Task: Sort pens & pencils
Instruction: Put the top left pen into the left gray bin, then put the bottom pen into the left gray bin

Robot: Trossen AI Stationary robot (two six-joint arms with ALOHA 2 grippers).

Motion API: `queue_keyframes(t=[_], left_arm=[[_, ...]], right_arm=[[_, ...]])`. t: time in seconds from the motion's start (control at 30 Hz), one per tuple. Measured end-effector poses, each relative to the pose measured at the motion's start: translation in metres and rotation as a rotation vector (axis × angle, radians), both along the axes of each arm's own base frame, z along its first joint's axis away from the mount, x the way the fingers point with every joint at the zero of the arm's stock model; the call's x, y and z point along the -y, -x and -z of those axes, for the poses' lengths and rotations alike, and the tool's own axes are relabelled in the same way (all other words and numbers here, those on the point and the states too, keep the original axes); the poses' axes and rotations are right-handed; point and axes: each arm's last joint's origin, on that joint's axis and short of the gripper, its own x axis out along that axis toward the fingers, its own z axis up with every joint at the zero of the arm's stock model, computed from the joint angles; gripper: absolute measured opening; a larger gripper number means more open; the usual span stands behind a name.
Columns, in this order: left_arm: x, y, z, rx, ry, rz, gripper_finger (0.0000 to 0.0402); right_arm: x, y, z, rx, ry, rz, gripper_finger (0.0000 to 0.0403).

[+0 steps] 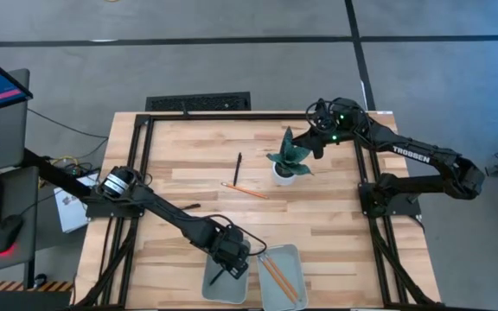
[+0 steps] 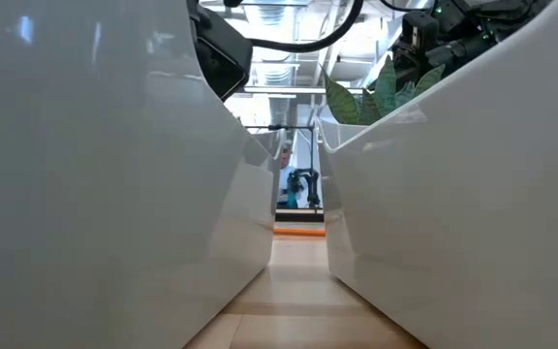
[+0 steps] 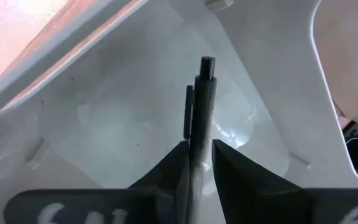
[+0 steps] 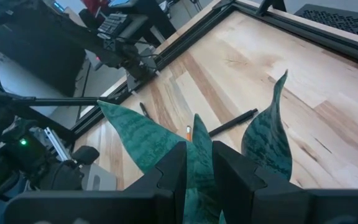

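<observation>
Currently, status:

Left fingers (image 3: pixel 199 163): narrowly parted with a black pen (image 3: pixel 202 106) between them, over the left tray (image 1: pixel 213 285) at the table's near edge. Pads (image 3: pixel 173 167) look in contact with the barrel, but the grip may be easing off, so I can't say whether it is clamped or just released.
Held pen: pinched low on the barrel, the rest sticking out over the tray floor. In the high view it shows as a dark stick (image 1: pixel 222 276) inside that tray.
Right fingers (image 4: pixel 198 167): nearly closed around a leaf of the potted plant (image 1: pixel 289 160) at the far side of the table (image 1: pixel 335 225). I can't tell whether they pinch the leaf or only bracket it. Not on any task item.
Pencils: two already in the right tray (image 1: pixel 294 259), lying side by side (image 1: pixel 278 276). One more (image 1: pixel 245 190) loose mid-table.
Pens left out: one (image 1: pixel 238 168) mid-table just beyond the loose pencil, another (image 1: pixel 186 207) near the left arm.
Handling (judgement): light, stiff, smooth and round, so they'll roll and slip. Best taken mid-shaft, across the barrel, for balance. Low fragility, apart from pencil tips.
Risk: pen tilting in the fingers if gripped off-centre.
</observation>
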Motion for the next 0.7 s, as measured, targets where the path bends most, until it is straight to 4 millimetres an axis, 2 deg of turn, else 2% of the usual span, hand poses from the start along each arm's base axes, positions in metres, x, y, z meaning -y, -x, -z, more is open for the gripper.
queue_keyframes(t=[0.4, 0.47, 0.7], left_arm=[[-0.001, 0.000, -0.002, 0.010, -0.023, 0.021, 0.0071], [0.001, -0.003, -0.008, 0.037, -0.025, 0.046, 0.0071], [-0.004, -0.008, -0.053, 0.190, -0.130, 0.154, 0.0071]], right_arm=[[0.000, 0.000, 0.000, 0.000, 0.000, 0.000, 0.0098], [0.000, 0.000, 0.000, 0.000, 0.000, 0.000, 0.0098], [0.000, 0.000, 0.000, -0.001, 0.000, 0.000, 0.0098]])
